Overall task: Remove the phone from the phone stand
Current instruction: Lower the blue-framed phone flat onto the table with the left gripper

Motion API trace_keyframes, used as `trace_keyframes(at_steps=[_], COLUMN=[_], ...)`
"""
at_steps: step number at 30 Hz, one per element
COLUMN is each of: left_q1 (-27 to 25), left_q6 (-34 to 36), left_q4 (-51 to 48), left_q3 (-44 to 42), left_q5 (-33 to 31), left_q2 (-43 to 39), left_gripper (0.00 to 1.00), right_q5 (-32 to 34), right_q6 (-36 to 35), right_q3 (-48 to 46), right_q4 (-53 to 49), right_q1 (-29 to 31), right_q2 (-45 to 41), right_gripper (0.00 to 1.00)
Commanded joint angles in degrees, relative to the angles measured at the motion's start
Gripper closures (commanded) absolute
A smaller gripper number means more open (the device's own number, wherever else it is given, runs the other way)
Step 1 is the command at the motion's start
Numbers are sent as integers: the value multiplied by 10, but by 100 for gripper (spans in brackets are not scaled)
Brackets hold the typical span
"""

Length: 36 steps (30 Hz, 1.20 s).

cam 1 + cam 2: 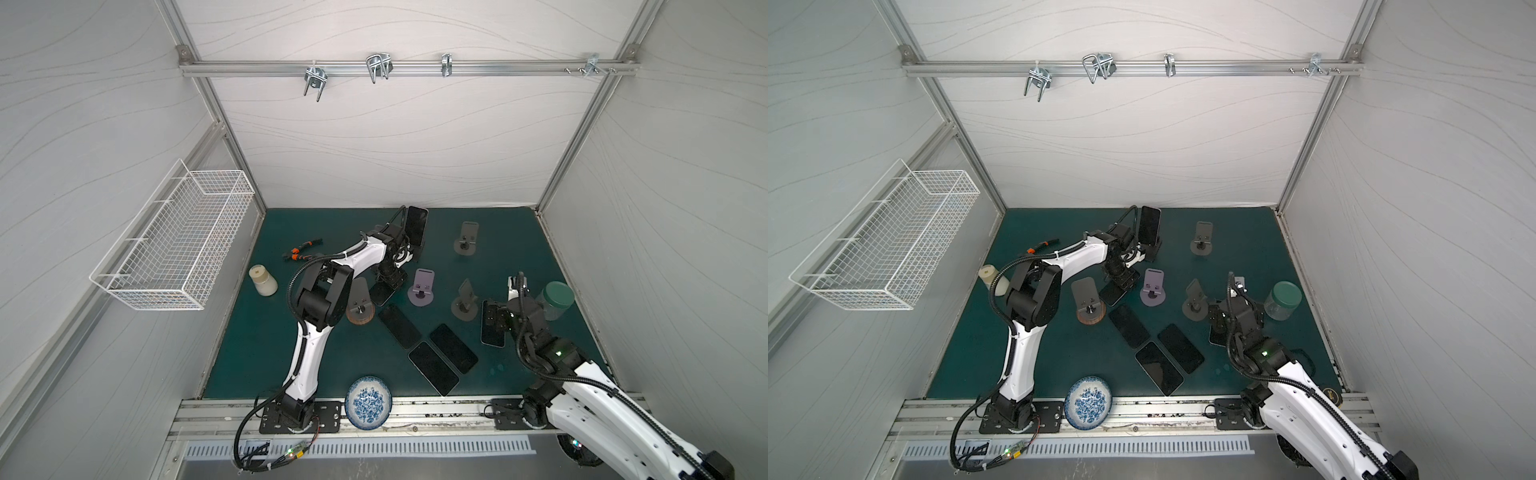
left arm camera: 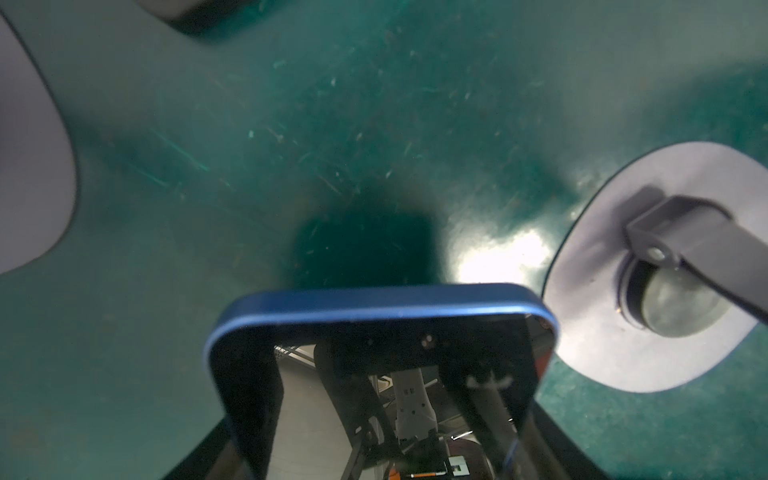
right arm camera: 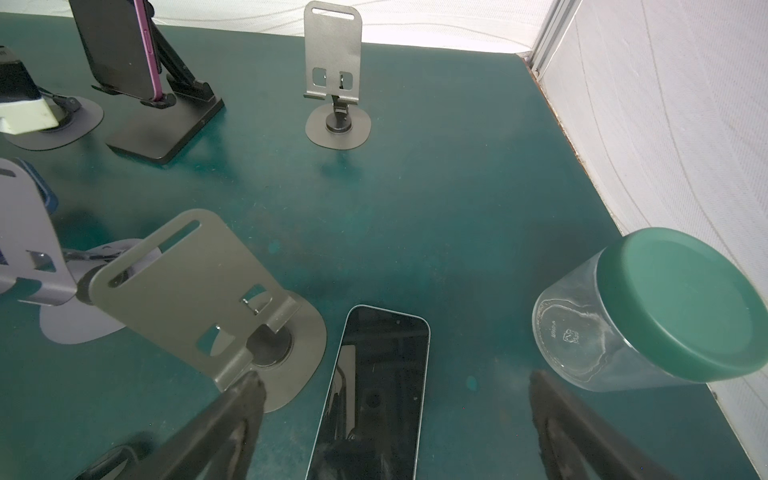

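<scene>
The left gripper is clenched on a blue-edged phone, pinching it by its long sides near the centre of the green mat. In both top views this phone is under the gripper with the wood-based stand at its 9 o'clock and the purple stand at its 3 o'clock. Both cradles are bare. In the left wrist view the phone's upper edge stands over open mat with a dark shadow beneath it. Whether its lower end touches the mat cannot be told. At the mat's 12 o'clock a purple-edged phone leans in a black stand. The right gripper is released, with its fingers spread wide above a flat phone lying screen-up towards 4 o'clock. A grey stand is just beside this phone on one side, and a clear jar with a green lid is near it on the other, at the mat's 3 o'clock edge.
</scene>
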Motion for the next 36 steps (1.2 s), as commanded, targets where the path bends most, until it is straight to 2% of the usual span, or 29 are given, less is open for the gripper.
trace_keyframes(at_steps=[1, 17, 36], left_q1=[-7, -11, -12], left_q6=[3, -2, 2], left_q4=[-7, -9, -9], left_q3=[10, 13, 10], left_q5=[4, -17, -12], left_q2=[30, 37, 33], left_gripper=[46, 39, 31], right_q5=[3, 2, 3], right_q6=[-5, -7, -7], right_q3=[2, 2, 2], right_q4=[12, 12, 12], right_q1=[1, 1, 3], right_q2=[-2, -3, -1], right_gripper=[1, 1, 1])
